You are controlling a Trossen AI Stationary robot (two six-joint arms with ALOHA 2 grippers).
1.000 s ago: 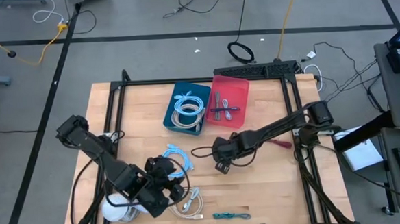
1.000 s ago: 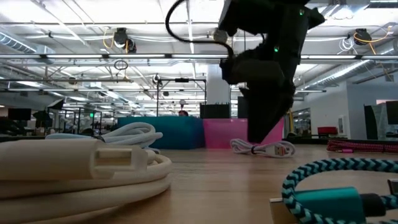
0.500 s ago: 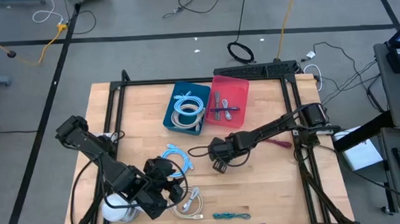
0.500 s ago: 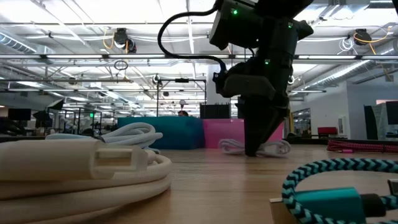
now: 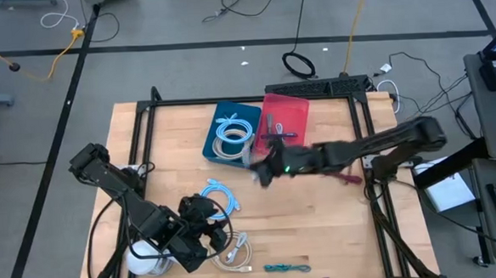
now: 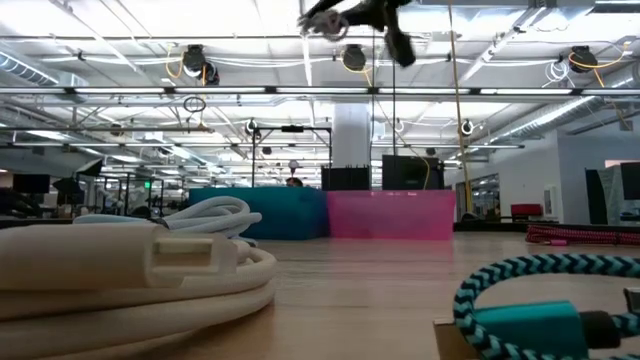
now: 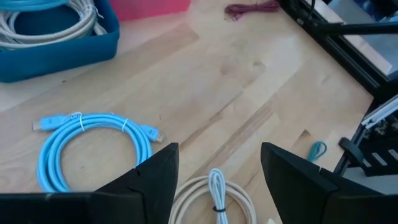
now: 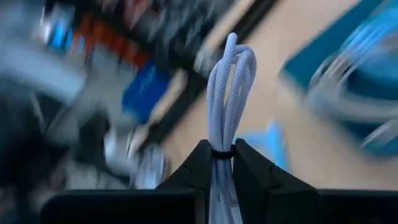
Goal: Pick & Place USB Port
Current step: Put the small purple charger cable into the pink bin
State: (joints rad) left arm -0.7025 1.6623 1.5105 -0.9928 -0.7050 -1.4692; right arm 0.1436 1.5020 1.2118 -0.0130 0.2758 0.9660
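Above the wooden table (image 5: 337,211) we see our right gripper (image 8: 221,163) pinching a bundled pale-grey braided cable (image 8: 227,87), left gripper (image 7: 217,163) spread wide (beside a light-blue coiled cable (image 7: 93,144))

Pale wood with a visible grain and a matt finish is seen on the table (image 7: 249,93). Smooth plastic is suggested by the blue bin (image 5: 231,133) and the pink bin (image 5: 298,111) at 12 o'clock. A woven, braided sheath is shown on the pale cable bundle (image 8: 229,99). The light-blue cable coil (image 7: 93,144) looks slick and rubbery. Matt black metal is seen on the table frame (image 5: 229,100).
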